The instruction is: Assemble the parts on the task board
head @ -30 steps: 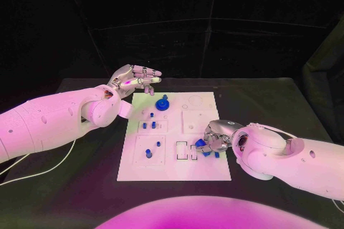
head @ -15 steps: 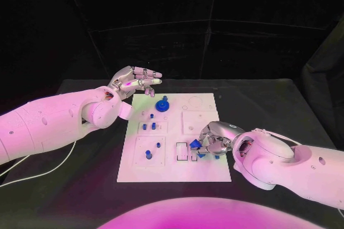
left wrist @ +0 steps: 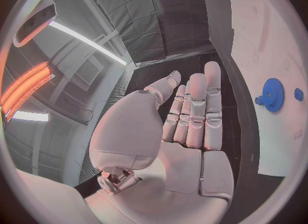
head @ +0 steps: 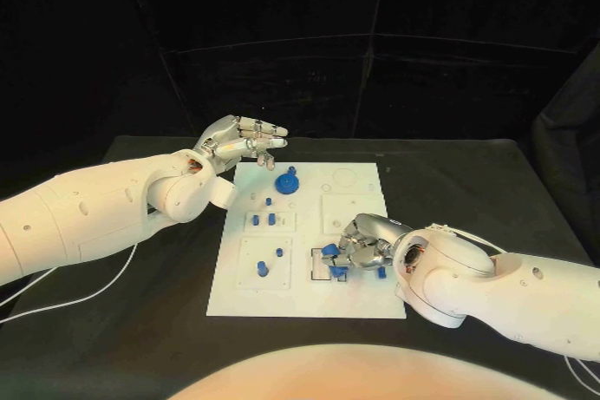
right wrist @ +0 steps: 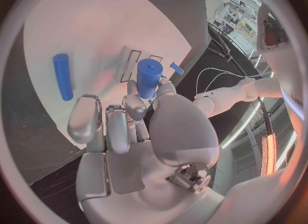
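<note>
Head view: white task board (head: 306,296) at the middle of the black bench (head: 150,270); right robot hand (head: 356,248) over the board's near right part, beside the rectangular slots, fingers closed round a blue part (head: 333,251); loose blue peg (head: 378,271) on the board just beside that hand; blue gear (head: 286,184) standing at the board's far end; left robot hand (head: 244,140) raised off the board's far left corner, fingers apart, nothing in it. Left wrist view: left robot hand (left wrist: 186,131) released, flat; gear (left wrist: 273,94) on the board, apart from it. Right wrist view: right robot hand (right wrist: 138,126) grasping a short blue cylinder part (right wrist: 149,76) between thumb and fingers; long blue peg (right wrist: 62,76) lying on the board nearby. Handling, judged: small, rigid, light plastic, smooth and apt to slip; best pinched across the round sides, seating end left free.
</note>
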